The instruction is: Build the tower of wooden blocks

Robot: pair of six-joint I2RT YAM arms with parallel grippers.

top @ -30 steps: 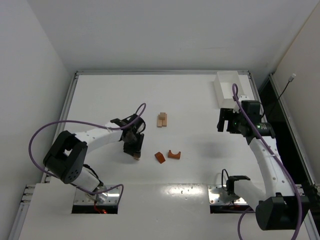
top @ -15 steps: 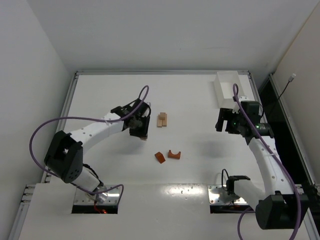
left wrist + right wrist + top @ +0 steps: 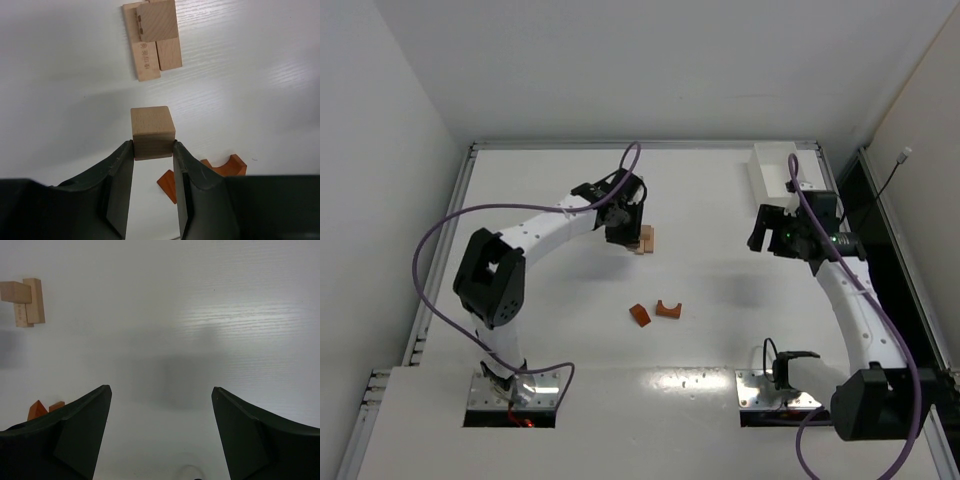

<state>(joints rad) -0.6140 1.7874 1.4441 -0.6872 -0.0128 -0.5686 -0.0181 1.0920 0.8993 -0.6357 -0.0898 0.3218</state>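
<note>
My left gripper (image 3: pixel 153 147) is shut on a pale tan cube (image 3: pixel 152 132) and holds it above the table. In the top view the left gripper (image 3: pixel 621 230) is just left of the tan stack (image 3: pixel 645 240). The tan stack (image 3: pixel 152 37) is two flat bars side by side with one cube on top. The orange wedge (image 3: pixel 639 315) and orange arch (image 3: pixel 668 309) lie apart from it, nearer the arm bases; both also show in the left wrist view (image 3: pixel 169 184) (image 3: pixel 227 166). My right gripper (image 3: pixel 160 390) is open and empty, off to the right (image 3: pixel 763 238).
A white rectangular tray (image 3: pixel 775 175) stands at the back right, just behind the right gripper. The table's raised rim (image 3: pixel 470 200) runs along the left and far sides. The right wrist view shows the tan stack (image 3: pixel 25 302) at its far left.
My left gripper has swung from the table's near left, beside the orange pieces, back and right to the tan stack. The right arm has barely shifted.
</note>
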